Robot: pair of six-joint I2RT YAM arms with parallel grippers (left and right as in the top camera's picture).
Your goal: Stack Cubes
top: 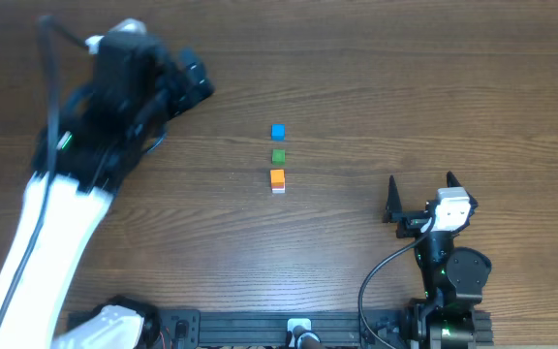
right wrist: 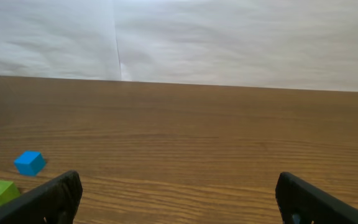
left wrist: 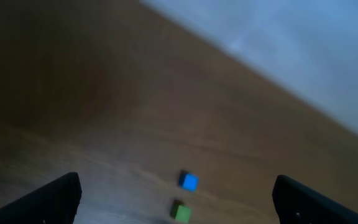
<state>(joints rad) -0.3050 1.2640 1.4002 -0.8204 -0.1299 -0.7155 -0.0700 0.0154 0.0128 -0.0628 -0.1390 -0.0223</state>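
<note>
Left claw (top: 194, 85): we see it lifted high above the left of the table (top: 405, 87), well apart from the cubes. It is spread wide with nothing between its fingers (left wrist: 58, 198).
Right claw (top: 421, 194): we find it low, close to its own base at the right side of the table. It is also spread wide and holds nothing.
Blue cube (top: 278, 131): it lies on the table near the middle and is the farthest from the arm bases in a short straight row.
Green cube (top: 278, 155): it comes next in the row, just beside the blue one with a small gap between them.
Orange cube (top: 277, 176): it is the third in the row, near the green one but apart from it.
White cube (top: 278, 188): we see only a thin strip of it, touching the orange one's edge on the base side. We cannot tell whether the orange one rests on top of it.
Table: we see brown wood grain, and both arm bases stand along its near edge.
</note>
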